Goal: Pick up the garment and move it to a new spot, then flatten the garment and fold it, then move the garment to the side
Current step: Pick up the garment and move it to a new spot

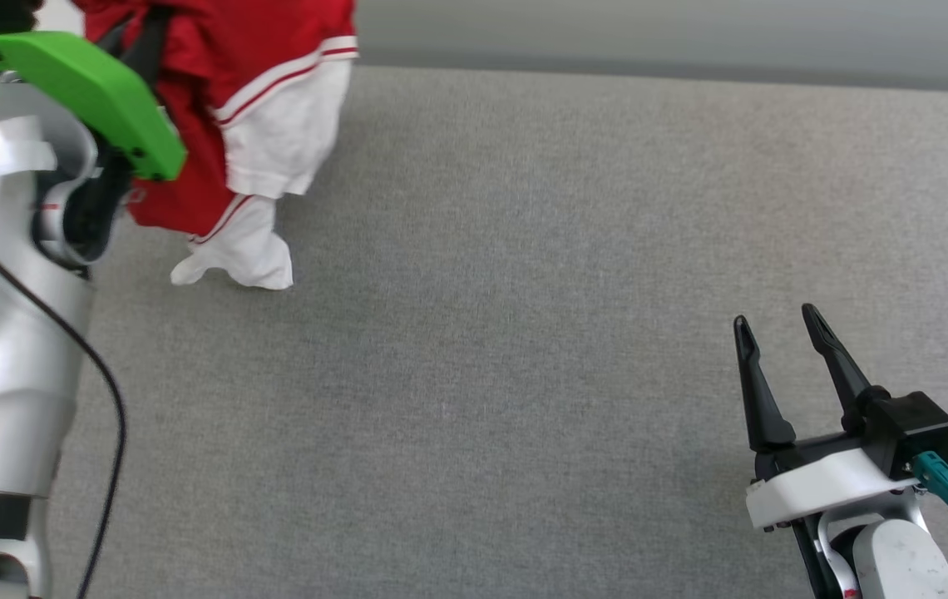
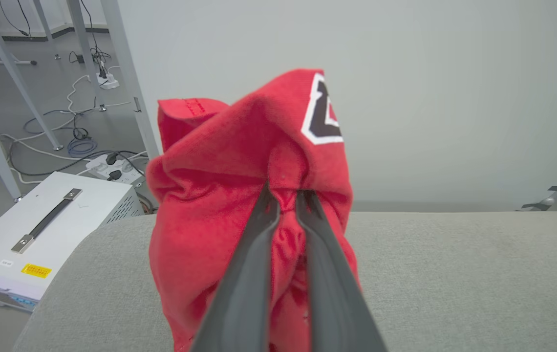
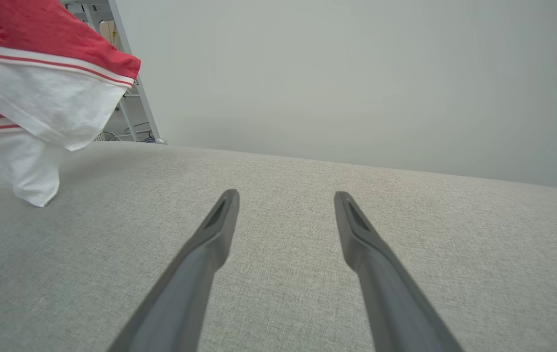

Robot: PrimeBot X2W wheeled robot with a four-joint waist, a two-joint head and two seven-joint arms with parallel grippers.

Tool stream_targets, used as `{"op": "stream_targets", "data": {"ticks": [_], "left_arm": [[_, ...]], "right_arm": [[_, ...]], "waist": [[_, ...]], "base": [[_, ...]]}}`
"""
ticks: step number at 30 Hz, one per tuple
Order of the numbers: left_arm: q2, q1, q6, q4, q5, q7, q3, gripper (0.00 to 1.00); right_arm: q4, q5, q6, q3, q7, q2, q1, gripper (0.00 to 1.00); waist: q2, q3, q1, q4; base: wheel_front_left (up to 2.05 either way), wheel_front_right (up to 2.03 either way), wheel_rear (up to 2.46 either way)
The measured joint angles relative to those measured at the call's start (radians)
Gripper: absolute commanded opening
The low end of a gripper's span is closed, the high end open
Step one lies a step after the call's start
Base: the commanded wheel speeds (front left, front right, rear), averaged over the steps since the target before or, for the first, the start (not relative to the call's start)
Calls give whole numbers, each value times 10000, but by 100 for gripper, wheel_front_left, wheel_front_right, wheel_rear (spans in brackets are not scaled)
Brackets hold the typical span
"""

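**A:** Start at your left gripper (image 2: 286,193). What do the jaws have?

**B:** At the bottom centre of the left wrist view, your two dark fingers (image 2: 254,254) are pinched almost together, clenched on a fold of the garment (image 2: 210,171). Red cloth bunches over the tips and hangs down on both sides of them

**A:** Any print showing?

**B:** A piece of the black, white-edged lettering (image 2: 321,115) shows at the top of the bunch, right of centre

**A:** And your right gripper (image 3: 286,195)?

**B:** It is released. In the right wrist view its fingers stand well apart with nothing between them, over the grey fabric surface (image 3: 405,244). In the head view it sits at the lower right, fingers pointing up the frame

**A:** Where does the garment sit in the wider picture?

**B:** It is at the upper left of the head view, hanging in a bunch just beside the green cover (image 1: 83,91) on your left arm. A white sleeve with red-and-white striped trim faces you. The lowest white tip comes down to the grey surface, but I cannot tell whether it touches. The garment is well apart from your right gripper

**A:** And beyond the surface?

**B:** At the lower left of the left wrist view, a white box (image 2: 39,225) with a dark handle stands on the floor past the surface's edge. Cables (image 2: 78,137) and grey metal legs (image 2: 127,73) are behind it
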Motion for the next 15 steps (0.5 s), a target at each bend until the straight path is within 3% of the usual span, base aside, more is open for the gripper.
{"op": "stream_targets", "data": {"ticks": [10, 15], "left_arm": [[-1546, 323, 439, -1407, 489, -545, -1068, 0], [-2660, 843, 593, -1432, 1095, -1198, -2107, 0]], "right_arm": [[-44, 50, 0, -431, -4, 96, 328, 100], [-167, 48, 0, -959, -4, 123, 453, 100]], "waist": [[0, -973, 0, -498], [0, -1133, 0, -963]], "base": [[0, 0, 0], [0, 0, 0]]}}
